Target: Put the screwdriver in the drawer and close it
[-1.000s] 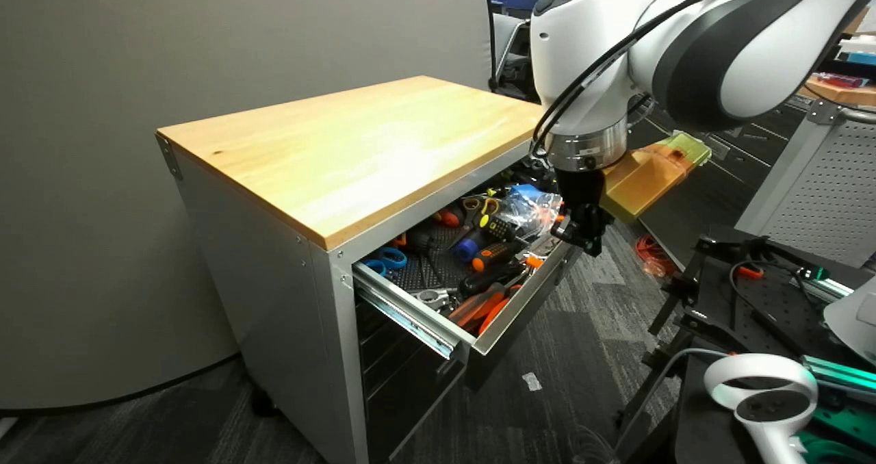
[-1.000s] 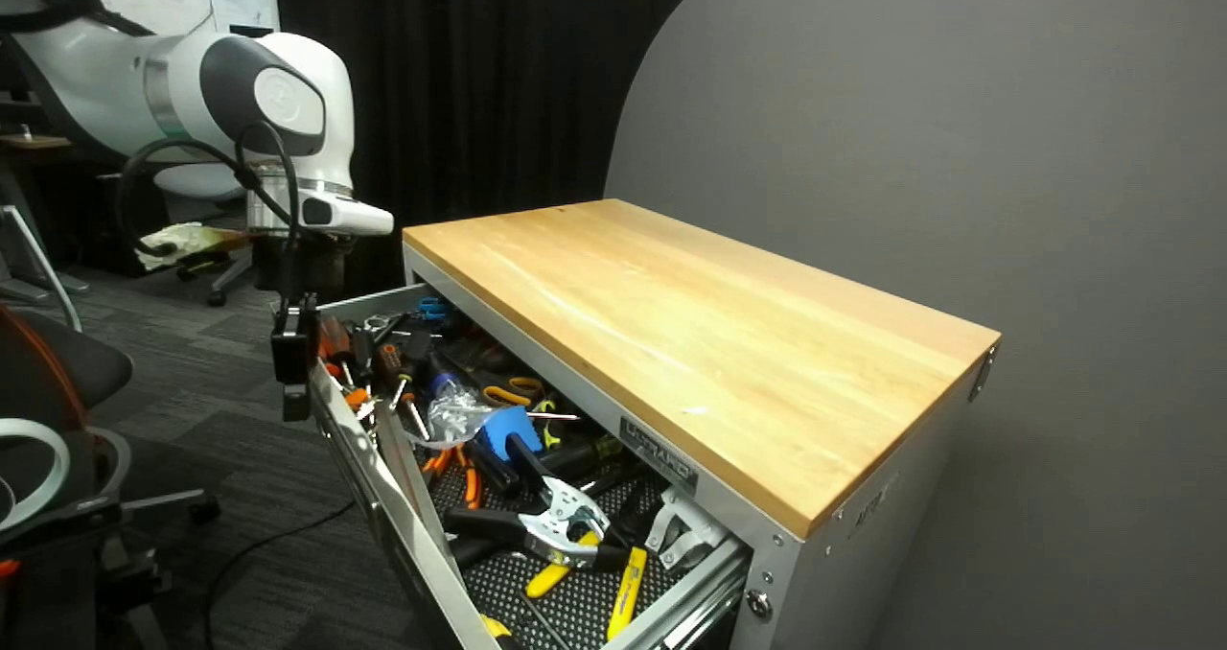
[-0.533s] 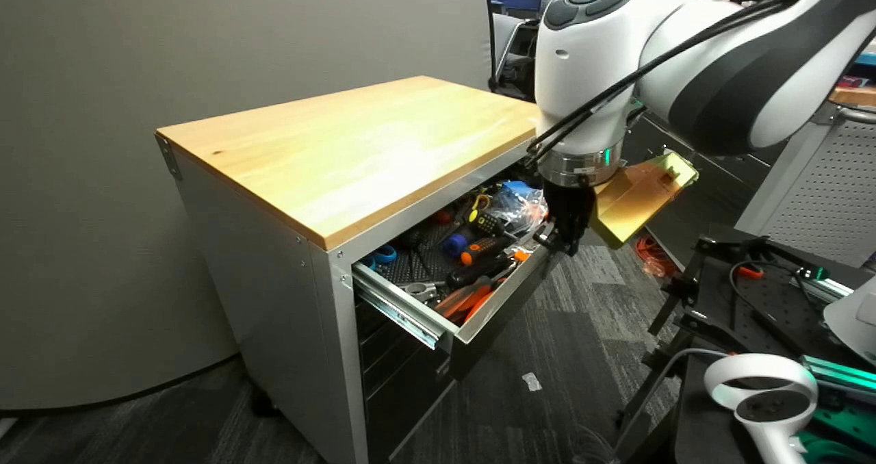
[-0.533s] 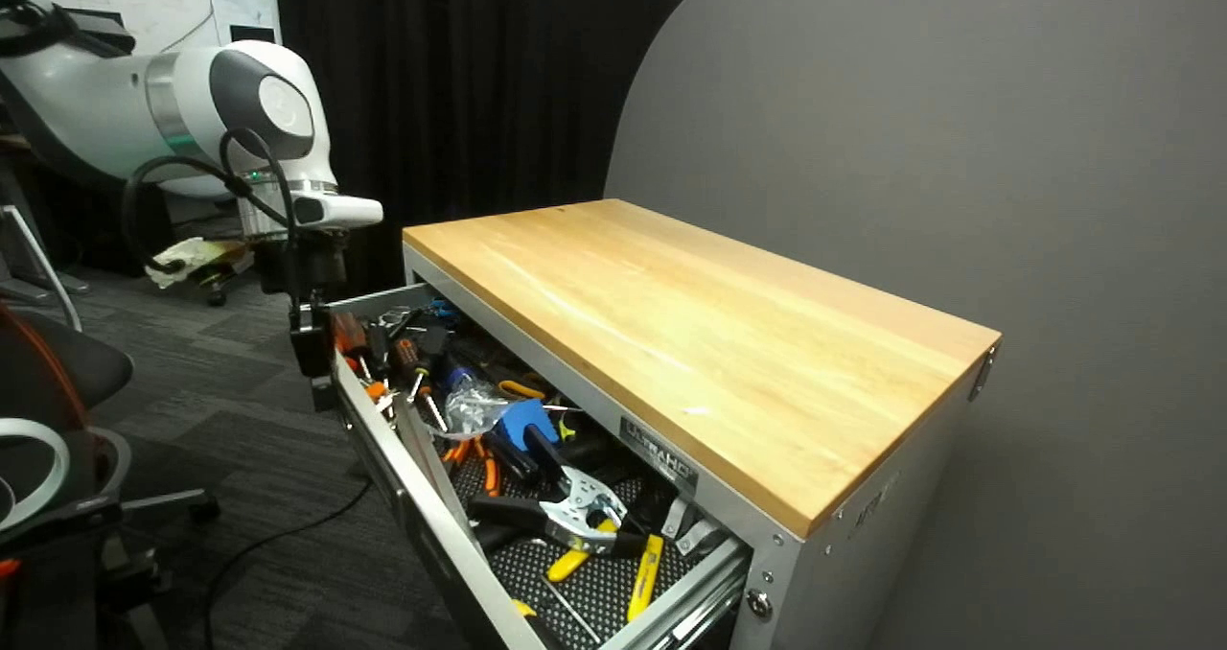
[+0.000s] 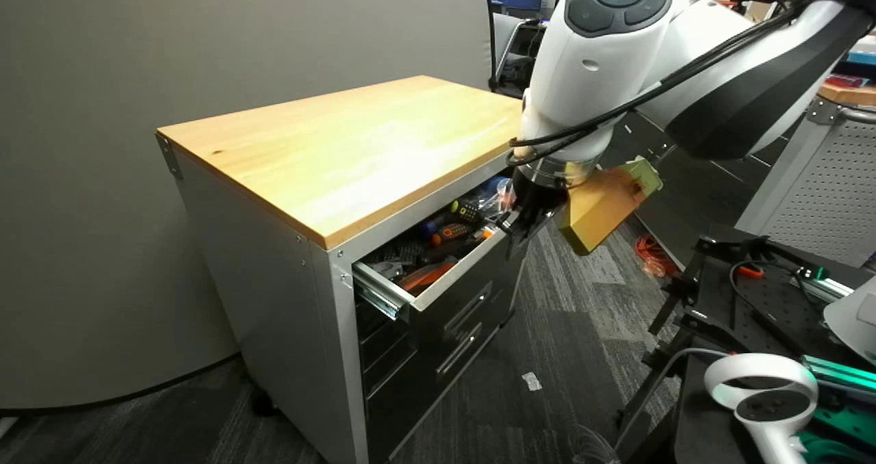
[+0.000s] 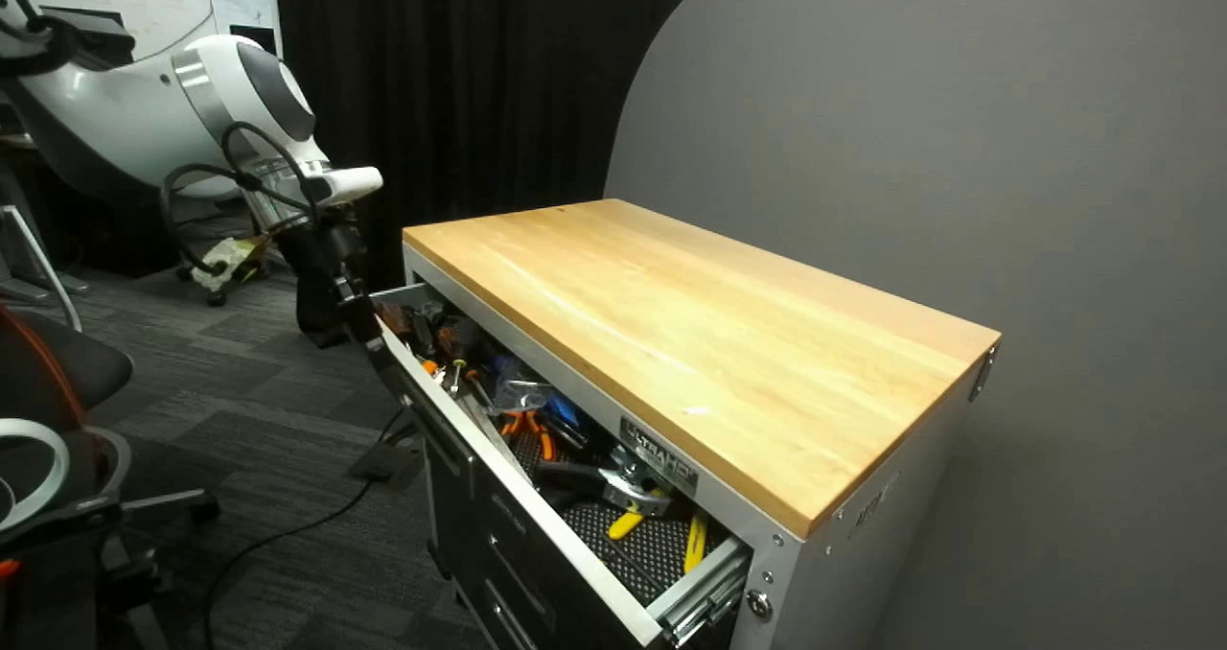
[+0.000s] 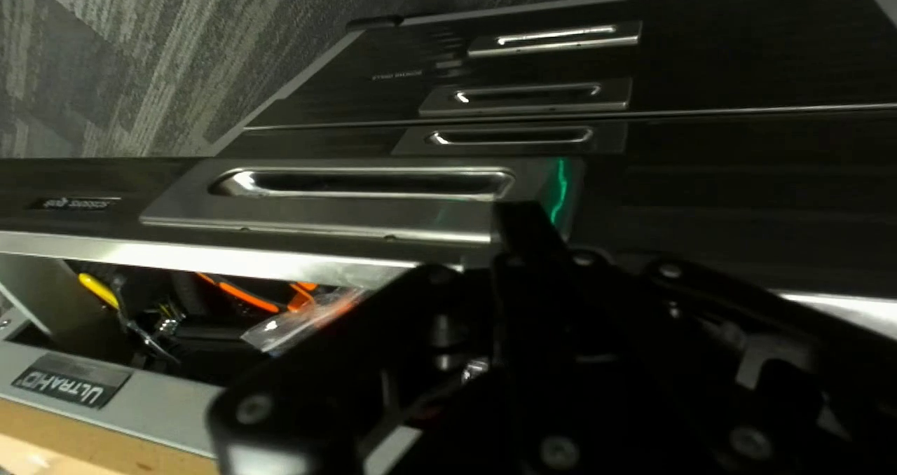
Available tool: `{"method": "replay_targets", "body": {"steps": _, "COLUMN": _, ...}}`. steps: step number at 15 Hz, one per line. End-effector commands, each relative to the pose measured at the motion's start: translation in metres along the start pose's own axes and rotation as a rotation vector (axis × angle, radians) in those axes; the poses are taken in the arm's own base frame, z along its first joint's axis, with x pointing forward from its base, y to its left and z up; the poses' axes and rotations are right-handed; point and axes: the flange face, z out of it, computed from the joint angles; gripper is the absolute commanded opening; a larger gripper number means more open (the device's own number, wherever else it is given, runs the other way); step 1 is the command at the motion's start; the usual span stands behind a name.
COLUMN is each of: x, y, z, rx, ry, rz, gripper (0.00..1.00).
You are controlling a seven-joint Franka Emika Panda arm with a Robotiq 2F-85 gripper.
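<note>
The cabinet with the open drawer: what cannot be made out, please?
Rear of the drawer: hidden beneath the wooden top, both exterior views.
Some contents: behind the gripper, wrist view.
Lower drawers: cut off by the bottom edge in an exterior view.
A lower drawer's lettering: too small, wrist view.

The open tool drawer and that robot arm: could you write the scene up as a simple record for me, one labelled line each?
Cabinet: grey metal side, wooden worktop
Drawer: topmost, partly open
Likely screwdriver: black-and-yellow handle, in the drawer
Other contents: orange handles, a yellow handle, among others
Gripper: appears shut, at the drawer's front edge; contact unclear
Held object: none seen
Handheld controller: white, ring-topped, away from the cabinet
Closing: not yet done
</note>
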Motion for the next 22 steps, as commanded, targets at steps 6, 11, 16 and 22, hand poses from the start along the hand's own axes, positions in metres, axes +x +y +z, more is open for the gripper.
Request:
{"method": "replay_targets", "body": {"steps": 6, "x": 0.036, "y": -0.018, "z": -0.003, "rx": 0.046, "ry": 0.199, "rz": 0.022, "gripper": 0.06}}
{"method": "replay_targets", "body": {"steps": 11, "x": 0.061, "y": -0.037, "z": 0.0, "rx": 0.073, "ry": 0.328, "rz": 0.009, "gripper": 0.05}}
{"method": "replay_targets", "body": {"steps": 16, "x": 0.067, "y": -0.033, "z": 0.009, "rx": 0.074, "ry": 0.24, "rz": 0.009, "gripper": 0.07}}
{"method": "replay_targets", "body": {"steps": 22, "x": 0.073, "y": -0.022, "z": 0.03, "rx": 0.049, "ry": -0.002, "rz": 0.037, "gripper": 0.06}}
